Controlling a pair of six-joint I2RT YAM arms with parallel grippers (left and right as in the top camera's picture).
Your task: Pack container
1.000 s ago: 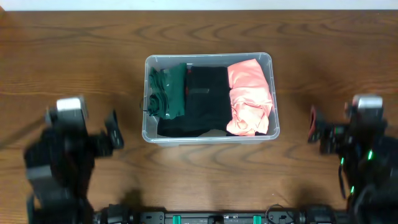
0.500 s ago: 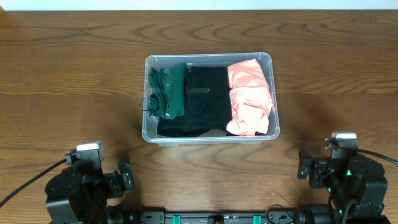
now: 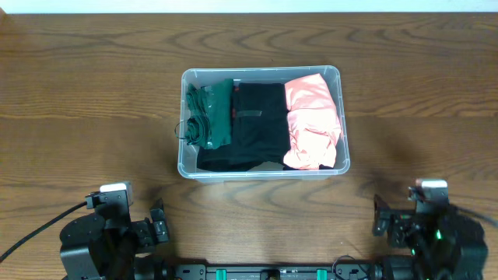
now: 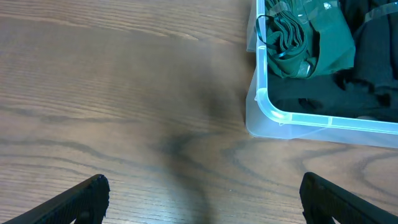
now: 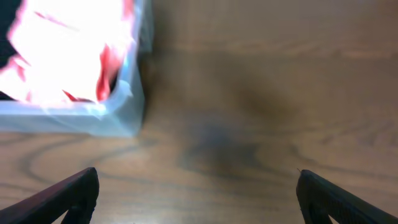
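Apparently packing is done: the container (image 3: 260,70), mid-counter (image 3: 93,78) toward the far edge, holds folded clothes (image 3: 257,124), while the left tool (image 4: 202,196) and right tool (image 5: 199,193) hang released and empty near the near corners.

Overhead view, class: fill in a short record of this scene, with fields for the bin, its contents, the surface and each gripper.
Container: large clear plastic rectangular bin, no lid on, standing on the table
Contents, left to right: dark green cloth garment, black cloth garment, coral-pink cloth garment
Surface: brown wooden table
Left gripper: open, empty, over the table, apart from the bin
Right gripper: open, empty, over the table, apart from the bin
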